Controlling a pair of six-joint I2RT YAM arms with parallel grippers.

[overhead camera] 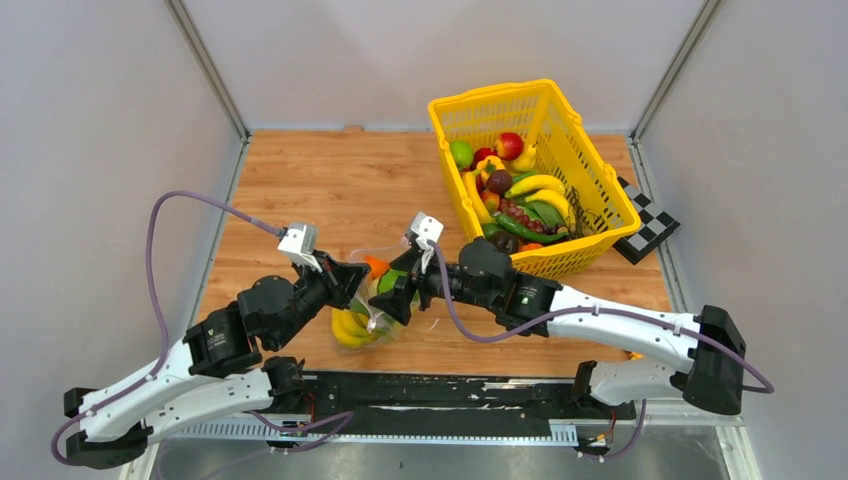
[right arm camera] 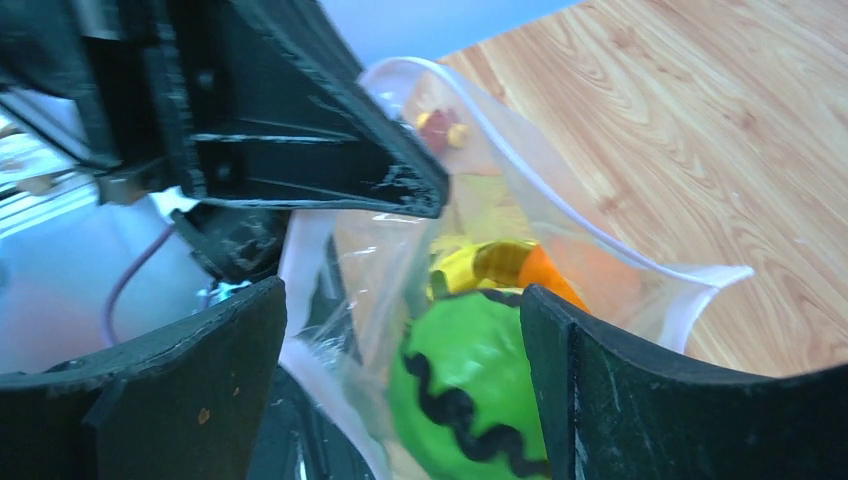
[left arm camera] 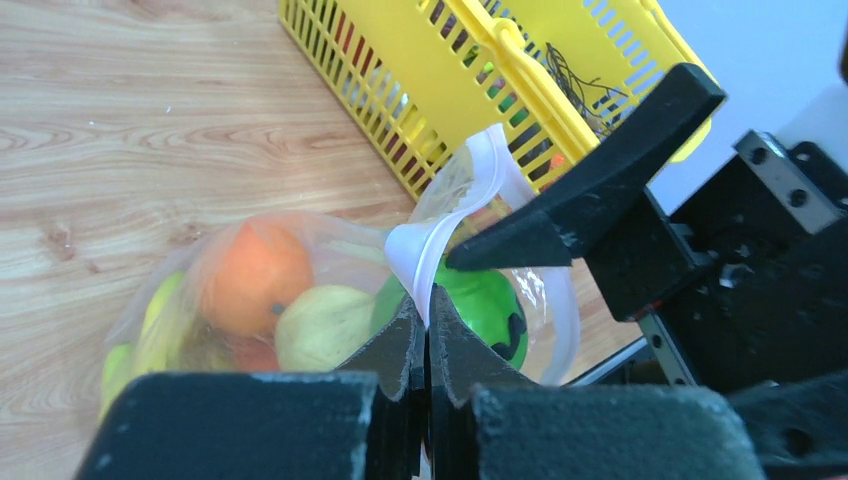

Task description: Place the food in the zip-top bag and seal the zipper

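The zip-top bag [overhead camera: 372, 312] lies near the table's front between my two grippers, its mouth held open. Inside it show an orange [left arm camera: 250, 275], a pale lemon [left arm camera: 320, 325] and yellow bananas [overhead camera: 350, 328]. My left gripper [left arm camera: 428, 305] is shut on the bag's whitish zipper [left arm camera: 420, 250]. My right gripper [right arm camera: 402, 300] stands open at the mouth of the bag [right arm camera: 400, 240]. A green toy piece with a black zigzag [right arm camera: 470, 380] sits between its fingers, against the right one and apart from the left. More food [overhead camera: 520, 200] fills the basket.
The yellow basket [overhead camera: 490, 97] stands at the back right, close behind the right arm, and shows in the left wrist view [left arm camera: 440, 60]. A black-and-white checkered board [overhead camera: 648, 225] lies beside its right side. Grey walls enclose the wooden table [overhead camera: 300, 190].
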